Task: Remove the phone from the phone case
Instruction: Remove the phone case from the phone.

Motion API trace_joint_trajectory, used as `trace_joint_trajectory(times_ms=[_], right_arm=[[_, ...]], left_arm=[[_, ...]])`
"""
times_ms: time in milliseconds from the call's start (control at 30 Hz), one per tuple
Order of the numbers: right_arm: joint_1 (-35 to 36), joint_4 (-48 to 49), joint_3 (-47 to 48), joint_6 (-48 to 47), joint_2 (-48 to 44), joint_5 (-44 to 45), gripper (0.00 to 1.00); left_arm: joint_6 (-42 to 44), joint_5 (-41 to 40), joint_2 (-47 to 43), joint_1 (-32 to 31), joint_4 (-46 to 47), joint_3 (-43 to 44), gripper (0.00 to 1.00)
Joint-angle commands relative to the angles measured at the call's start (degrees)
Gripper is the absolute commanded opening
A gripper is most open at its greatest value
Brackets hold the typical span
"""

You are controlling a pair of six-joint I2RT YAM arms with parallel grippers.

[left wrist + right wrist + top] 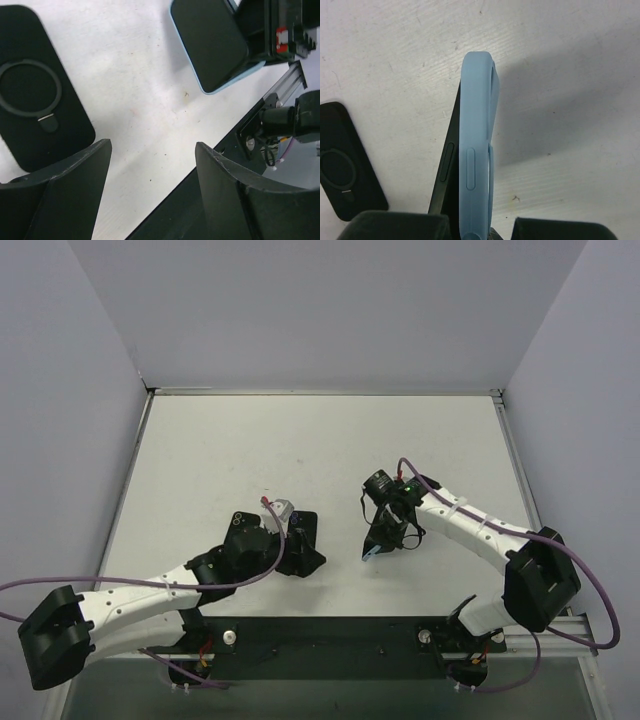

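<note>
A: Well, what's hard to read?

B: The right gripper is mostly cut off at the bottom of its own wrist view; only two dark pads show. From above, the arm covers most of what it carries, and just a blue corner peeks out.

A: And the phone?

B: The blue phone case stands edge-on over the table. The dark phone shows along its left side, with a side button visible. Whether it sits fully in the case or has come partly out, I can't tell. The left wrist view gives its dark face with a blue rim, one end hidden by the right gripper's body.

A: Jaws?

B: The right ones are clamped on the blue phone case's lower end. The left gripper has its jaws wide apart, with nothing between them and only bare table beneath.

A: Anything nearby?

B: A black ringed slab lies flat, its lower corner hidden behind the left finger and its far side cut by the frame.
</note>
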Motion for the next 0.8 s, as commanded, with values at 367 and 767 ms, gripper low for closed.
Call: trace_joint_trajectory(times_ms=[367, 767], right_arm=[[-0.3, -7.3, 4.0, 2.0, -1.3, -6.6, 0.00], [-0.4, -6.3, 2.5, 2.5, -2.7, -7.8, 0.00]], left_arm=[[8.7, -15.2, 16.6, -12.6, 14.6, 12.4, 0.77], [13.8, -22.7, 23.2, -17.8, 15.3, 18.0, 0.71]])
